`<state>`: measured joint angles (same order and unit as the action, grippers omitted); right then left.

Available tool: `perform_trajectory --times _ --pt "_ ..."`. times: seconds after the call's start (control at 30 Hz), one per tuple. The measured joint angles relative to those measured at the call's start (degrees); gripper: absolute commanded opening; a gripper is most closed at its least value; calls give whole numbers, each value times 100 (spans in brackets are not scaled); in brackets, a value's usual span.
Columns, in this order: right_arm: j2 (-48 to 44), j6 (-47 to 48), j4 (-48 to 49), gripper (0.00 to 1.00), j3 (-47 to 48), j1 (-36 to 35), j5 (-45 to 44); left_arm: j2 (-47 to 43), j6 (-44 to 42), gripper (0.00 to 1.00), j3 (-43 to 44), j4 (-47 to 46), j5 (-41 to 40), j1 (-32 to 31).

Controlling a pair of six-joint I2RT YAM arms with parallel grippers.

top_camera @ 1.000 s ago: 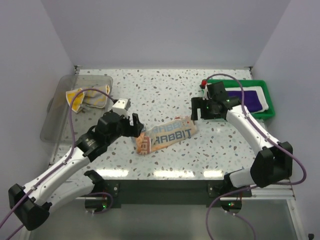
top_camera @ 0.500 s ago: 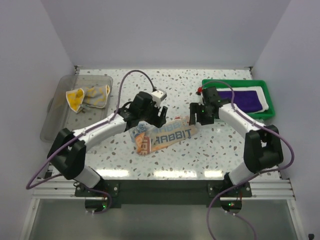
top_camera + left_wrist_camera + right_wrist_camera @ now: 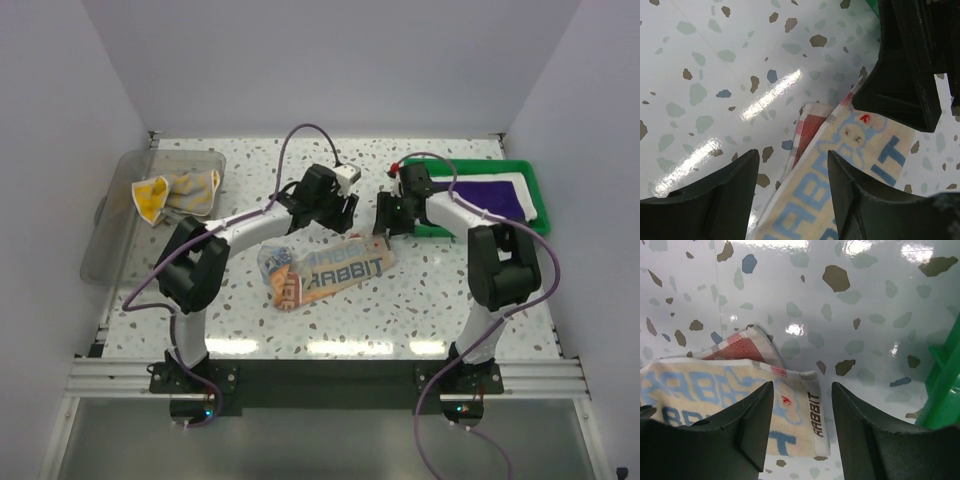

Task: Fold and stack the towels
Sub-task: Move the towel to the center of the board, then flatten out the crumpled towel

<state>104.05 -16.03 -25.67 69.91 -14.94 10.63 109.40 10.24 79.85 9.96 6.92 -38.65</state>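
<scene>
Seen from above, a pale folded towel (image 3: 335, 268) lettered RABBIT lies mid-counter (image 3: 450, 300). The left gripper (image 3: 338, 214) and right gripper (image 3: 383, 222) meet at its far right corner, and a purple towel (image 3: 495, 198) sits in a green tray (image 3: 528, 232) to the far right. Only the wrist views show both sets of jaws spread over that corner, with a red checked layer (image 3: 740, 347) peeking out from underneath, though it is hard to tell whether the fingertips touch the cloth.
</scene>
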Motion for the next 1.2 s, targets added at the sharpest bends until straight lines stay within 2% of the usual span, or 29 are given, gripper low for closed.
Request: perform_trajectory --times 0.07,0.13,0.17,0.23,0.27,0.37,0.77,0.97,1.2 --pt "98 28 42 50 24 0 103 208 -46 62 146 9 -2 0" --pt "164 70 59 42 24 0 170 374 -68 62 258 17 0 0" --pt "179 101 59 33 20 0 225 446 -87 62 299 24 4 0" --pt "186 179 76 21 0 0 308 551 -107 62 339 44 22 0" --pt "184 225 103 9 -13 0 372 586 -109 62 352 48 37 0" --pt "114 345 175 0 -157 0 544 671 -146 62 382 48 61 0" --pt "-1338 785 398 0 -1386 -20 883 1086 -275 62 702 46 468 -17" --pt "-1425 905 555 0 -1574 -37 905 1200 -505 61 728 59 793 -162" --pt "-1567 925 702 0 -1692 -37 949 1305 -710 56 748 81 656 -516"
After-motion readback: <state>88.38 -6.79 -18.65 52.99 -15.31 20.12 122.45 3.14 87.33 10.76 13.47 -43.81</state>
